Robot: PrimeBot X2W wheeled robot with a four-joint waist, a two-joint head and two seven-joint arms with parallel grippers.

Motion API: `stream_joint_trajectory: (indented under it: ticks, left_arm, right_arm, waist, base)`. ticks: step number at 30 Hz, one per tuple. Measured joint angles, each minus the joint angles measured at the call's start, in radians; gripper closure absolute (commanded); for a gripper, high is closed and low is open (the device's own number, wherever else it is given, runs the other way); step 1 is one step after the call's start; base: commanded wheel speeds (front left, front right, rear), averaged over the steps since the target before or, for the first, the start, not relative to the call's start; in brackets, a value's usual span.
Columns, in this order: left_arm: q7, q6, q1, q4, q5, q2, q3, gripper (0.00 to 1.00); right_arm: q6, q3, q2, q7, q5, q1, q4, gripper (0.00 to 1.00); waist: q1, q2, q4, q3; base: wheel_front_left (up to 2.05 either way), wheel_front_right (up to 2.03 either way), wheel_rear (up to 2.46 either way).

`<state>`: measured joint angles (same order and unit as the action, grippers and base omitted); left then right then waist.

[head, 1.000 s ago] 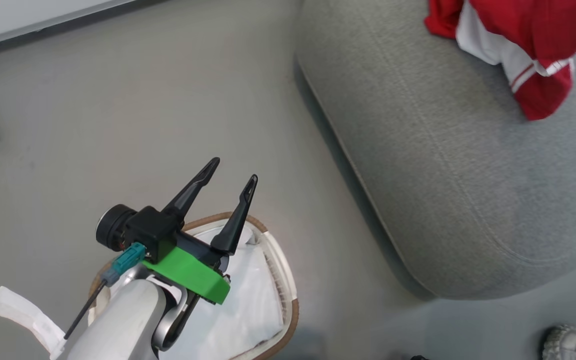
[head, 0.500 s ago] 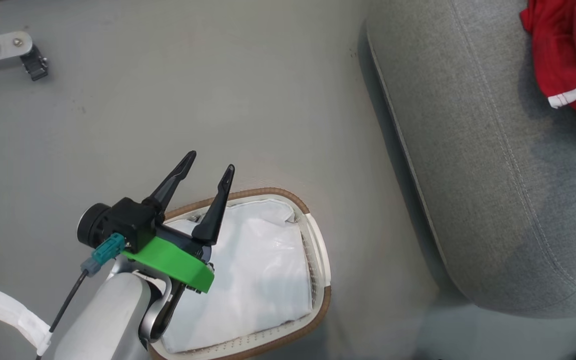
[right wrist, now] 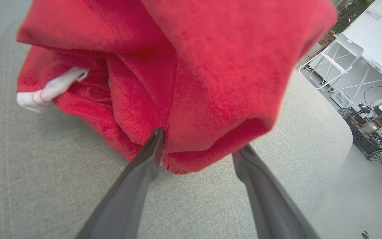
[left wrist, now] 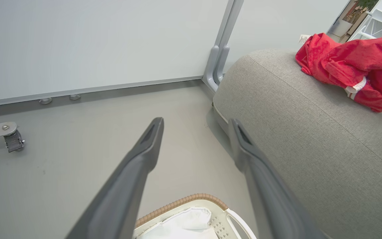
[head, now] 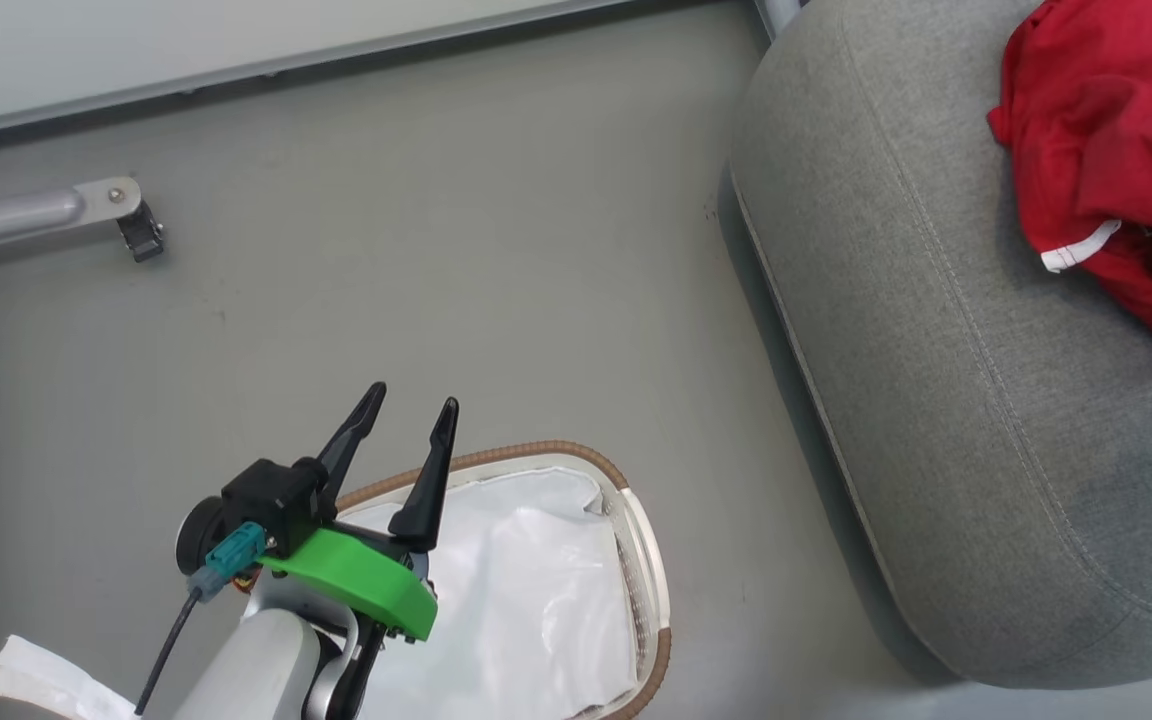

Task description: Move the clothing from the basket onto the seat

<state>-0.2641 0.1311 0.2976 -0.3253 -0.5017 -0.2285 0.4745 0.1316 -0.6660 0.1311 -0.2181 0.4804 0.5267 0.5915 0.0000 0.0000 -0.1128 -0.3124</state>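
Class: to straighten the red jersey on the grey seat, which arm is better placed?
Right: the right end effector, open, sits at the jersey on the seat; the left end effector hovers over the basket, off the seat.

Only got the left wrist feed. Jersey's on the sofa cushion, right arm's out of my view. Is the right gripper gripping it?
Observer: No. In the right wrist view the right gripper has its fingers spread. A fold of the jersey sits unpinched between the tips, on the seat.
Operator: I see just a corner of the basket. Any red in it?
Observer: Head view has white liner in the part that shows, no red. The left gripper hides part of it.
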Motion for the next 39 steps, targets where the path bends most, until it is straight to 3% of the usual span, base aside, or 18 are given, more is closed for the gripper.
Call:
stream_joint_trajectory:
  ticks: [3, 9, 12, 21, 32, 39]
  left_arm:
    - [0.000, 0.000, -0.026, -0.018, 0.004, 0.020, -0.016, 0.00]
    - [0.000, 0.000, -0.071, -0.058, 0.019, 0.049, -0.053, 0.00]
    - [0.000, 0.000, -0.084, -0.076, 0.029, 0.061, -0.074, 0.00]
    - [0.000, 0.000, -0.130, -0.107, 0.094, 0.083, -0.207, 0.00]
    - [0.000, 0.000, -0.209, -0.063, 0.271, 0.116, -0.407, 0.00]
    - [0.000, 0.000, -0.260, -0.071, 0.314, 0.137, -0.463, 0.00]
  right_arm:
    - [0.000, 0.015, -0.011, -0.015, -0.013, -0.056, 0.015, 0.00]
    - [0.000, 0.152, -0.058, -0.039, -0.065, -0.153, 0.053, 0.00]
    - [0.000, 0.263, -0.072, -0.043, -0.143, -0.178, 0.049, 0.00]
    - [0.000, 0.575, -0.084, -0.044, -0.417, -0.207, -0.116, 0.00]
    - [0.000, 0.670, -0.083, -0.044, -0.538, -0.259, -0.164, 0.00]
    - [0.000, 0.675, -0.083, -0.044, -0.570, -0.304, -0.131, 0.00]
  waist:
    - [0.0000, 0.0000, 0.005, 0.037]
    - [-0.0001, 0.0000, 0.023, 0.104]
    - [0.0000, 0.0000, 0.042, 0.132]
    - [-0.0001, 0.0000, 0.119, 0.194]
    - [-0.0001, 0.0000, 0.203, 0.268]
    - [-0.0001, 0.0000, 0.230, 0.302]
  base:
    - [0.00, 0.00, 0.00]
    - [0.00, 0.00, 0.00]
    - [0.00, 0.00, 0.00]
    - [0.00, 0.00, 0.00]
    - [0.00, 0.00, 0.00]
    - [0.00, 0.00, 0.00]
